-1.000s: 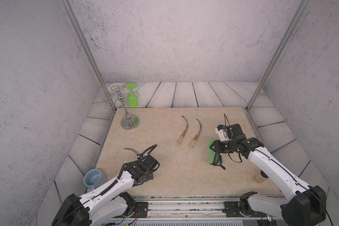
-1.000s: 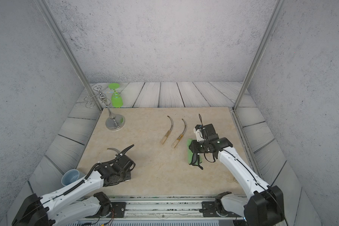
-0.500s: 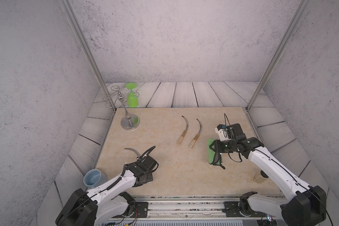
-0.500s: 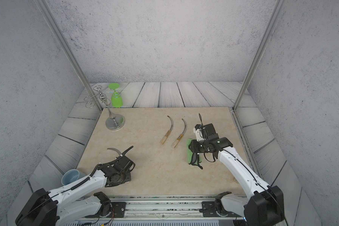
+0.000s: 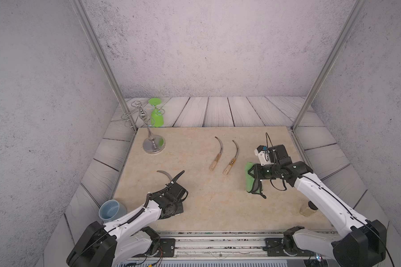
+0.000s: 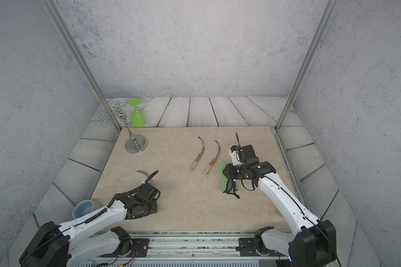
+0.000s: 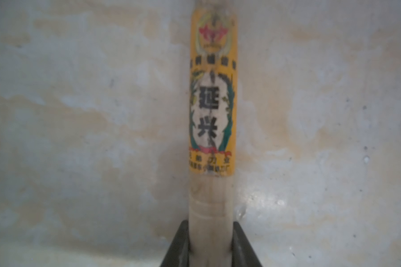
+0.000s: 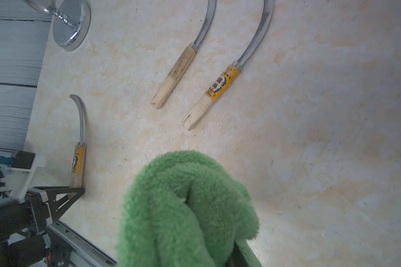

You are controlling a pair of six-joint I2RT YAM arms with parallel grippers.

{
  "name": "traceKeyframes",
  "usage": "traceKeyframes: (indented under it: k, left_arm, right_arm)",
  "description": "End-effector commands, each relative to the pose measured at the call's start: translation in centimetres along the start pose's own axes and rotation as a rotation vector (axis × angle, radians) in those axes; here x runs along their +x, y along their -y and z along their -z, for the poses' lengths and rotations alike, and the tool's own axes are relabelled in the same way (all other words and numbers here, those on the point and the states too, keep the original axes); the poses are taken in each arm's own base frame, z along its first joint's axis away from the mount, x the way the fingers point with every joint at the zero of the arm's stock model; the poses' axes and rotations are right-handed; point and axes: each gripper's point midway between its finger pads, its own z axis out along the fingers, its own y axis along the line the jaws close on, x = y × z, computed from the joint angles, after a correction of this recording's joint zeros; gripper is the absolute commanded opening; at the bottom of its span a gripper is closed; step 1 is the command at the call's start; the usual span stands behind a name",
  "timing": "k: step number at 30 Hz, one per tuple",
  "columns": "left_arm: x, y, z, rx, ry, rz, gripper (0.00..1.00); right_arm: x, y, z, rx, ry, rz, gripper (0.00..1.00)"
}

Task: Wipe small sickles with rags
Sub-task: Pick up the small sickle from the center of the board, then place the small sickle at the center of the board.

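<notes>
Three small sickles show. My left gripper (image 7: 210, 233) is shut on the pale handle end of one with an orange label (image 7: 212, 104). This sickle lies on the slab, its curved blade (image 5: 164, 174) pointing away from the wrist (image 5: 173, 196). The right wrist view shows the same sickle (image 8: 79, 157). A plain-handled sickle (image 5: 214, 159) and a labelled sickle (image 5: 230, 161) lie side by side mid-slab, untouched. My right gripper (image 5: 256, 174) is shut on the green fuzzy rag (image 5: 249, 179), which hangs bunched over its jaws (image 8: 185, 208), just right of the labelled sickle (image 8: 218, 90).
A chrome glass stand (image 5: 153, 144) stands at the slab's back left, a green upside-down glass (image 5: 156, 115) behind it. A blue cup (image 5: 110, 210) lies off the slab's front left. A small jar (image 5: 308, 208) sits front right under my right arm. The rail (image 5: 218, 240) runs along the front.
My left gripper's jaws have closed onto the sickle handle. The right arm and the rag have stayed where they were.
</notes>
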Motion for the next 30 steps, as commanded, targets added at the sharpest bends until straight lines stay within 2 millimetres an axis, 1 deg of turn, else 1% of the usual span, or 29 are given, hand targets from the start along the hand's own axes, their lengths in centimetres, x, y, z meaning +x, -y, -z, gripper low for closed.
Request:
traceKeyframes:
  k: [1, 2, 5, 7, 8, 10, 13, 15, 19, 22, 25, 30]
  left_arm:
    - [-0.3, 2.6, 0.8, 0.079, -0.021, -0.080, 0.00]
    - [-0.4, 3.0, 1.0, 0.081, -0.023, -0.102, 0.00]
    - [-0.3, 5.3, 1.6, 0.108, -0.030, -0.211, 0.00]
    - [0.2, 7.5, 1.9, 0.134, -0.039, -0.318, 0.00]
    - [0.4, 8.4, 2.0, 0.138, -0.048, -0.357, 0.00]
    - [1.3, 10.7, 2.3, 0.168, -0.064, -0.472, 0.00]
    - [2.8, 13.2, 2.4, 0.194, -0.090, -0.584, 0.00]
    - [3.7, 14.0, 2.4, 0.183, -0.103, -0.632, 0.00]
    - [5.4, 15.7, 2.9, 0.193, -0.108, -0.714, 0.00]
    - [6.3, 16.5, 3.5, 0.177, -0.102, -0.769, 0.00]
    - [7.0, 17.7, 3.7, 0.197, -0.110, -0.801, 0.00]
    - [8.2, 19.7, 3.2, 0.232, -0.129, -0.878, 0.00]
  right_arm:
    - [-0.8, 0.0, 0.6, 0.020, 0.017, 0.002, 0.32]
    - [-0.8, 0.2, 0.7, 0.027, 0.017, 0.001, 0.32]
    - [-0.8, 0.3, 0.9, 0.038, 0.022, -0.002, 0.32]
    - [-1.0, 0.5, 1.0, 0.048, 0.027, -0.004, 0.32]
    - [-1.0, 0.5, 1.0, 0.053, 0.027, -0.004, 0.32]
    - [-1.1, 0.6, 1.1, 0.062, 0.028, -0.006, 0.31]
    - [-1.3, 0.8, 1.2, 0.075, 0.028, -0.008, 0.31]
    - [-1.4, 0.9, 1.5, 0.088, 0.030, -0.008, 0.31]
    - [-1.6, 1.2, 1.8, 0.104, 0.035, -0.012, 0.31]
    - [-1.6, 1.2, 2.0, 0.104, 0.040, -0.018, 0.31]
    - [-1.5, 1.2, 2.1, 0.106, 0.043, -0.021, 0.31]
    - [-1.3, 1.6, 2.3, 0.125, 0.036, -0.020, 0.31]
